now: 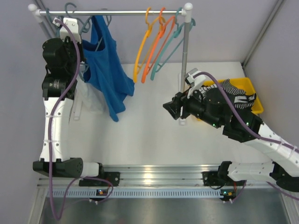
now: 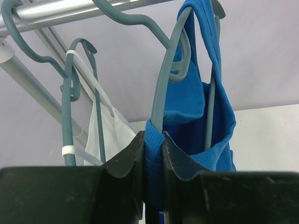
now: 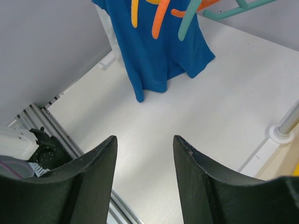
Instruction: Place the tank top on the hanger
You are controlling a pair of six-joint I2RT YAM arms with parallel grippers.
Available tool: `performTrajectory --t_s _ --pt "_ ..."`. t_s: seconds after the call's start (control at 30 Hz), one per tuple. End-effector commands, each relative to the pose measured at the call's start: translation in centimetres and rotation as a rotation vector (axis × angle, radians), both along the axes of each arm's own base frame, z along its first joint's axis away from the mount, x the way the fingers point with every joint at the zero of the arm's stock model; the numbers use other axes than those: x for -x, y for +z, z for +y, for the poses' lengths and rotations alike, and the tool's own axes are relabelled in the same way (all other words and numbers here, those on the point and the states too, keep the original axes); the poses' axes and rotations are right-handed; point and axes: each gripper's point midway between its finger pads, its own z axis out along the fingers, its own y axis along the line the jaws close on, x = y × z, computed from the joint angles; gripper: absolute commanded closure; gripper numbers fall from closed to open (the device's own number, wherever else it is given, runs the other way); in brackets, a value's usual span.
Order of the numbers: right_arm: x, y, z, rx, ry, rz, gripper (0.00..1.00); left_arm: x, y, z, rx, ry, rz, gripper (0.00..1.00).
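Observation:
The royal-blue tank top (image 1: 108,70) hangs from the rail at the back left, draped over the slate-teal hanger (image 2: 164,88); the hanger's hook is over the rail. In the left wrist view the tank top (image 2: 191,116) has one strap over the hanger's shoulder. My left gripper (image 2: 153,145) is shut on the top's ribbed edge, right where the hanger arm runs down between the jaws. My right gripper (image 1: 169,107) hovers open and empty over the table's middle; in its own view (image 3: 145,144) the tank top (image 3: 154,51) hangs ahead.
The rail (image 1: 117,12) also carries orange and yellow-orange hangers (image 1: 154,42) and a lighter teal hanger (image 1: 170,49). Its right post (image 1: 185,60) stands by my right arm. A white garment (image 2: 110,133) hangs left of the tank top. A yellow bin (image 1: 252,86) holds the striped garment (image 1: 233,91).

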Motion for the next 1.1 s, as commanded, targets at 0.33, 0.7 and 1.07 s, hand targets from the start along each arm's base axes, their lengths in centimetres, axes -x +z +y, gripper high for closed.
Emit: performTrajectory --t_s 0.33,0.7,1.07 --pt "-1.0 -0.4 1.8 0.009 0.063 -0.017 0.49 -1.5 4.4 1.8 -0.051 0.085 -0.123 1.00" --pt "-1.4 -1.3 2.6 0.026 0.079 0.003 0.49 -2.5 0.9 2.6 -0.061 0.117 -0.031 1.00" --pt "-1.6 -1.8 3.3 0.039 0.086 0.024 0.49 -1.5 -0.7 3.3 -0.058 0.152 0.008 1.00"
